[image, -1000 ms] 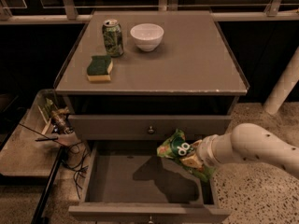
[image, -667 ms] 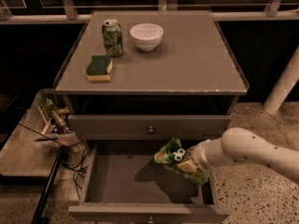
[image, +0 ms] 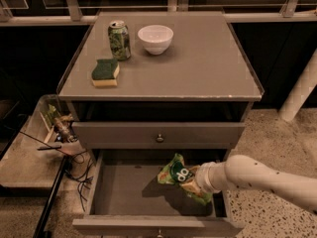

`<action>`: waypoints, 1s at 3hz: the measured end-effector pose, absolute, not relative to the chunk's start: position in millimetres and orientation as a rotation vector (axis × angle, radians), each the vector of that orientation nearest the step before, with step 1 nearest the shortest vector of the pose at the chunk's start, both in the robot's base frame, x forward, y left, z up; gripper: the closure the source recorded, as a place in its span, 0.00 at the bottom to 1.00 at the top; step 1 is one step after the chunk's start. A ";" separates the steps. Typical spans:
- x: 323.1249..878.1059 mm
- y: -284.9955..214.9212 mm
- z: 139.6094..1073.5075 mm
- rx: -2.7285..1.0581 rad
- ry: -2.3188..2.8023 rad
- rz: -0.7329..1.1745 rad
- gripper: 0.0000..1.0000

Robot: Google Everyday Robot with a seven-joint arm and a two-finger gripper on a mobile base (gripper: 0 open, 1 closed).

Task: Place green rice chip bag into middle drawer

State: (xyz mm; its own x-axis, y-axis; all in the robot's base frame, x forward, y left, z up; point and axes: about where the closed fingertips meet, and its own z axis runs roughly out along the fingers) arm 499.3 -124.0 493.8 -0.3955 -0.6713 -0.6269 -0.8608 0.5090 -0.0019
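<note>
Claw with bag, low over middle drawer

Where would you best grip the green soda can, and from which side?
Probably its upper wall, from above: the green soda can stands upright, white bowl and sponge close by. The gripper holds the green rice chip bag over the middle drawer.

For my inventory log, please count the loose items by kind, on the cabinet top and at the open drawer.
soda can: 1
bowl: 1
sponge: 1
green rice chip bag: 1, held by the hand above the middle drawer
Total: 4
</note>
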 end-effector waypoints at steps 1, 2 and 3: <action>505.7 -120.0 480.0 -1.223 2.052 0.469 1.00; 521.1 -121.6 465.8 -1.207 1.964 0.511 1.00; 544.0 -122.2 449.1 -1.207 1.943 0.543 1.00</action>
State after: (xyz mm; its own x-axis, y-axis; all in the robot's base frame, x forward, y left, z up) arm 544.0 -122.2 449.1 -0.2548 -0.5585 -0.7894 -0.8869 0.4603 -0.0394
